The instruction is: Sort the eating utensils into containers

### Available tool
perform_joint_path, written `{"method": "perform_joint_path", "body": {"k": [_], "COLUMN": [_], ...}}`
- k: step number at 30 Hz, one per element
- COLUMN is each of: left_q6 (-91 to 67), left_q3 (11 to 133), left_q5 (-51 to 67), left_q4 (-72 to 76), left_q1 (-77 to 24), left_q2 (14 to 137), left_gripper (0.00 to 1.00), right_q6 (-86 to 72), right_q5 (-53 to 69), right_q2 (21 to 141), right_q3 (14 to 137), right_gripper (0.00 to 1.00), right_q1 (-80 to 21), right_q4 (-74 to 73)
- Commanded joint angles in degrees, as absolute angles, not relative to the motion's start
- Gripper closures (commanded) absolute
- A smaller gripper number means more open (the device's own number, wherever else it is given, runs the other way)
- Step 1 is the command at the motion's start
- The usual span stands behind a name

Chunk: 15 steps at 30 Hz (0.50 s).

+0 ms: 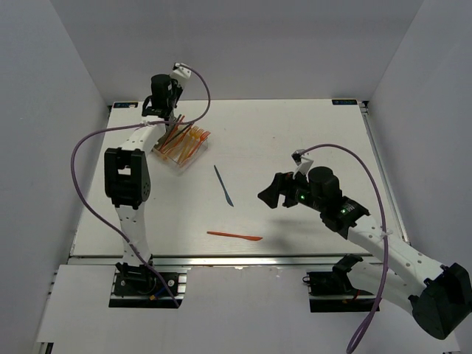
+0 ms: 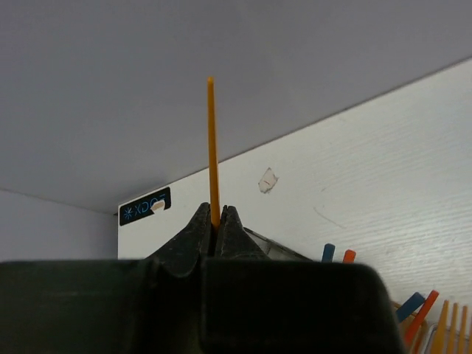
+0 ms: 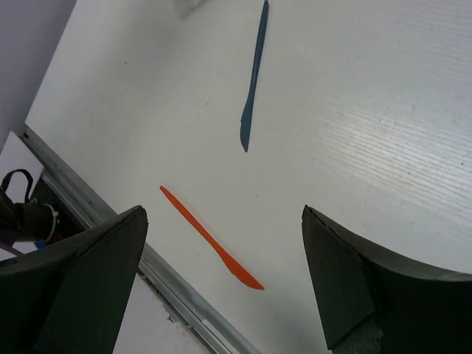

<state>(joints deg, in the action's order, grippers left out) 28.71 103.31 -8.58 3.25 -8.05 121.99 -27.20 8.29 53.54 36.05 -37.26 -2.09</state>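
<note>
Orange utensil [image 2: 212, 147] stands clenched in the left jaws; right jaws gape above a blue knife [image 3: 253, 81] and orange knife [image 3: 210, 240].

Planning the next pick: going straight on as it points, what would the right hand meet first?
Likely the orange knife on the table, lying ahead of the open right hand; depth unclear.

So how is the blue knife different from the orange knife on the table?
The blue knife is dark blue-grey; the orange knife is bright orange. The blue knife points mostly away from the robot; the orange knife lies sideways. The blue knife sits near the middle of the table; the orange knife is by its front edge. Both are thin and lie flat, untouched.
</note>
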Motion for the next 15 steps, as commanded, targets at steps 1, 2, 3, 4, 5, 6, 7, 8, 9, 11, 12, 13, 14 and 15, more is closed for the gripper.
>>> {"method": "perform_joint_path", "body": {"k": [1,2,3,4,5,6,7,8,9,11,12,13,14,15], "left_q6": [36.56,37.08,37.61,38.57,38.84,38.93,38.33,37.89,37.53,37.53,37.62,37.62,37.62,37.62], "left_q3": [105.30,105.03,104.42,102.85,102.14,101.43,100.12,99.41,97.75,95.81,94.76,92.74,91.77,90.89], "left_q5": [-4.14,-3.87,-5.00,-5.01,-4.84,-4.92,-3.88,-3.17,-2.82,-2.20,-2.28,-2.55,-2.46,-2.98], "left_q4": [3.96,3.87,5.26,5.71,6.06,7.11,7.29,8.08,8.61,9.40,10.62,11.24,12.38,13.18], "left_q1": [-7.13,-6.95,-6.77,-6.42,-6.07,-5.80,-4.84,-4.57,-4.22,-3.96,-3.87,-3.78,-3.69,-3.43], "left_q2": [121.72,122.08,122.34,122.60,122.69,122.70,122.70,122.52,122.35,122.17,122.08,122.17,122.17,122.25], "left_gripper": [1.00,1.00,1.00,1.00,1.00,1.00,1.00,1.00,0.99,0.98,0.97,0.97,0.97,0.96], "right_q6": [-24.61,-24.61,-24.61,-24.44,-24.35,-24.26,-24.17,-24.08,-24.00,-23.91,-23.91,-23.82,-23.82,-23.82], "right_q5": [9.39,9.67,10.02,10.54,10.63,10.63,10.29,10.11,9.67,9.32,9.32,9.32,9.32,9.40], "right_q2": [52.29,52.38,52.47,52.56,52.56,52.65,52.73,52.73,52.91,53.35,53.87,54.14,54.49,55.01], "right_q3": [34.54,34.63,34.72,34.80,35.07,35.16,35.33,35.59,35.77,36.12,36.30,36.39,36.47,36.56], "right_gripper": [0.11,0.11,0.11,0.11,0.11,0.11,0.11,0.11,0.11,0.11,0.11,0.11,0.11,0.11], "right_q1": [-37.18,-37.18,-37.26,-37.18,-37.18,-37.26,-37.18,-37.26,-37.27,-37.27,-37.18,-37.18,-37.26,-37.27], "right_q4": [-2.20,-2.20,-2.20,-2.20,-2.28,-2.29,-2.29,-2.29,-2.37,-2.20,-2.02,-1.85,-1.76,-1.58]}}
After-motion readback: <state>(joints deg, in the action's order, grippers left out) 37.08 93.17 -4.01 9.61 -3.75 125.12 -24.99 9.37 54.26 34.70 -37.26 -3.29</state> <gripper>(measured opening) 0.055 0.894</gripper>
